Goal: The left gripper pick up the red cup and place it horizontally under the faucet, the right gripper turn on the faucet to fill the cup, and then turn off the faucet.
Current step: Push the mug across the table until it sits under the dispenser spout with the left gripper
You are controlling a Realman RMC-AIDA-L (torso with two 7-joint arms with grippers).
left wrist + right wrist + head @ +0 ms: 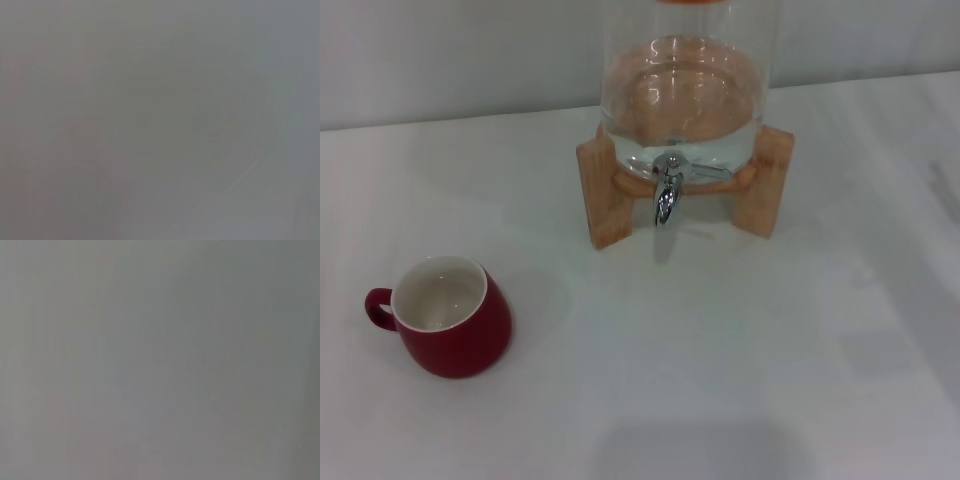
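On the white bench point(740, 380) we find the squat dark-red ceramic cup point(448, 318) upright at front left, well apart from the chrome faucet point(666, 195) on its glass dispenser point(685, 90); neither gripper is in view, so we would advise a level rim grasp.

The cup point(455, 325) is a deep dark red outside with a plain white inside, and its handle is the same red. The faucet point(666, 195) is shiny chrome, with a tiny red dot by its base. The dispenser point(685, 80) is clear glass, orange at the top, on a light tan wooden stand point(605, 195). The surface point(740, 360) is plain white. Both wrist views are flat grey.
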